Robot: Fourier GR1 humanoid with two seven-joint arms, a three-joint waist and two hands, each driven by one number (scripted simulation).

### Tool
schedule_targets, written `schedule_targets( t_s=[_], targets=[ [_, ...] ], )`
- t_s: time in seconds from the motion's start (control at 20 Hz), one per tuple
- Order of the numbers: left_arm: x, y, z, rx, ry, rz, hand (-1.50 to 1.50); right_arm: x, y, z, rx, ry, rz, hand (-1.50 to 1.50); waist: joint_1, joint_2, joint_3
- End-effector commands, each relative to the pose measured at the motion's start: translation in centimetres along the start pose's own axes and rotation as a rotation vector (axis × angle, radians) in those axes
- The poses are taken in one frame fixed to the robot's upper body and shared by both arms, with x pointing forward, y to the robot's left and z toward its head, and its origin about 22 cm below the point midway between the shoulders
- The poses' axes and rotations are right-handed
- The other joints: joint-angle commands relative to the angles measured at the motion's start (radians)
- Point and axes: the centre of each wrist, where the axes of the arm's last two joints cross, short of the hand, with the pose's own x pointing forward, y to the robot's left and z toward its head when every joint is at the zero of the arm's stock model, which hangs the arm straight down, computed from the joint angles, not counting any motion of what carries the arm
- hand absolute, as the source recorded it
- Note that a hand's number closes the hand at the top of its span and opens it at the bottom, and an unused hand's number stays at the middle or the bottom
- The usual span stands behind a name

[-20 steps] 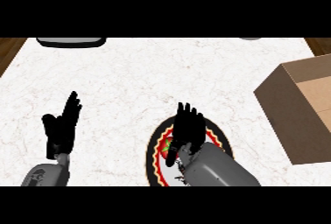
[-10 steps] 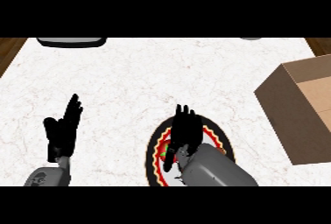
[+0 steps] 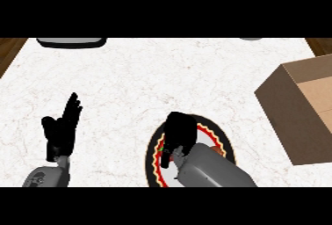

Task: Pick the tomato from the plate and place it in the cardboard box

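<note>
A round plate (image 3: 219, 137) with a dark rim and a red and yellow zigzag band lies on the white marble counter near the front, right of centre. My right hand (image 3: 179, 132) is down over its left half with the fingers curled. The tomato (image 3: 160, 150) shows only as a red and green sliver at the hand's left edge; the rest is hidden under the palm. The open cardboard box (image 3: 304, 110) stands at the right edge, well apart from the plate. At the front left my left hand (image 3: 62, 132) rests open, fingers pointing up.
A grey object (image 3: 71, 42) sits at the counter's far edge on the left, and another grey thing (image 3: 251, 38) peeks in at the far right. Brown wood (image 3: 9, 50) borders the counter's far left corner.
My right hand's fingers, straight before, have curled down over the plate where the tomato lies. The left hand has barely moved.
</note>
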Motion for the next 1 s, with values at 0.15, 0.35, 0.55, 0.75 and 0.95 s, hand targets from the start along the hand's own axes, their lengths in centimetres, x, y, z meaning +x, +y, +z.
schedule_targets(
  t_s=[0.15, 0.35, 0.55, 0.75, 0.95],
  targets=[
    [0.0, -0.3, 0.0, 0.003, -0.004, 0.005, 0.00, 1.3, 0.6, 0.4, -0.076, 0.135, 0.017, 1.50, 0.003, 0.005, 0.000],
    [-1.6, 0.3, 0.9, 0.050, 0.034, 0.005, 0.00, -7.3, 2.3, 3.2, 0.024, -0.339, 0.210, 1.50, -0.062, -0.011, 0.002],
    [-0.8, 1.0, 0.5, 0.053, 0.030, -0.002, 0.00, -9.5, 4.8, 6.3, 0.102, -0.642, 0.353, 1.50, -0.072, -0.027, 0.006],
    [-1.5, 2.2, 1.0, 0.087, 0.058, -0.005, 0.00, -14.1, 2.8, 7.8, 0.067, -0.806, 0.402, 1.50, -0.091, -0.034, 0.007],
    [-2.0, 3.1, 1.3, 0.114, 0.064, -0.005, 0.00, -17.0, -0.8, 9.9, -0.022, -0.951, 0.380, 1.50, -0.117, -0.032, 0.005]
  ],
)
